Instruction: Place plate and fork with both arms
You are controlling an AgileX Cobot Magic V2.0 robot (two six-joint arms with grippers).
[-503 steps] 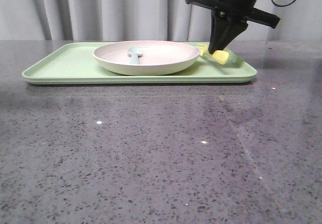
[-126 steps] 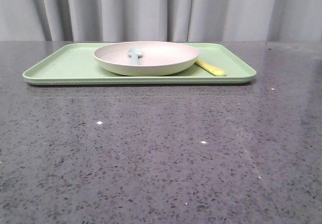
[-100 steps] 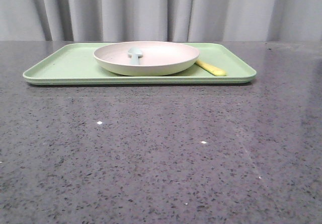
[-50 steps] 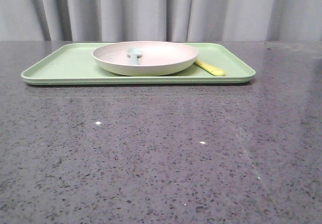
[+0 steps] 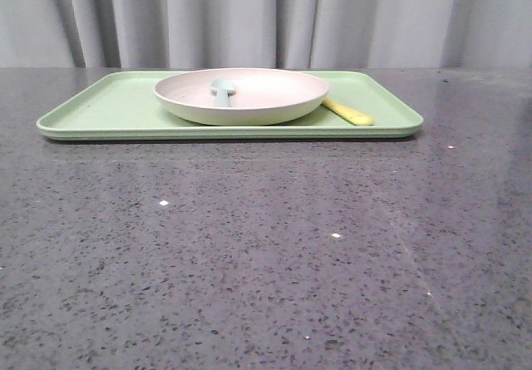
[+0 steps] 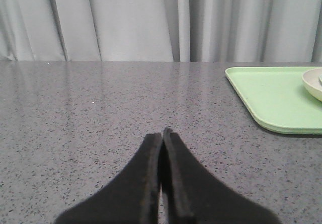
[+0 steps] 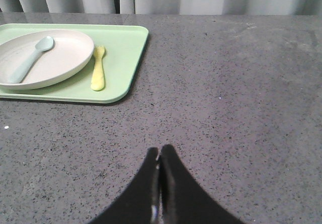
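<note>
Now plate (image 5: 242, 96) sits mid-tray (image 5: 100, 108) with spoon (image 7: 29, 59) in it, fork (image 7: 98, 68) just right of plate, long axis running near-to-far; right gripper (image 7: 160, 156) is nearer the fork, well apart, jaws pressed closed and empty; left gripper (image 6: 162, 138) likewise closed, left of tray

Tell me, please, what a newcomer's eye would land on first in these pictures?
Probably the light green tray at the far side of the dark speckled table, with the cream plate on it holding a pale blue spoon. A yellow fork lies on the tray beside the plate, on the right. In the wrist views, each gripper's black fingers are pressed together, empty, over bare table.
</note>
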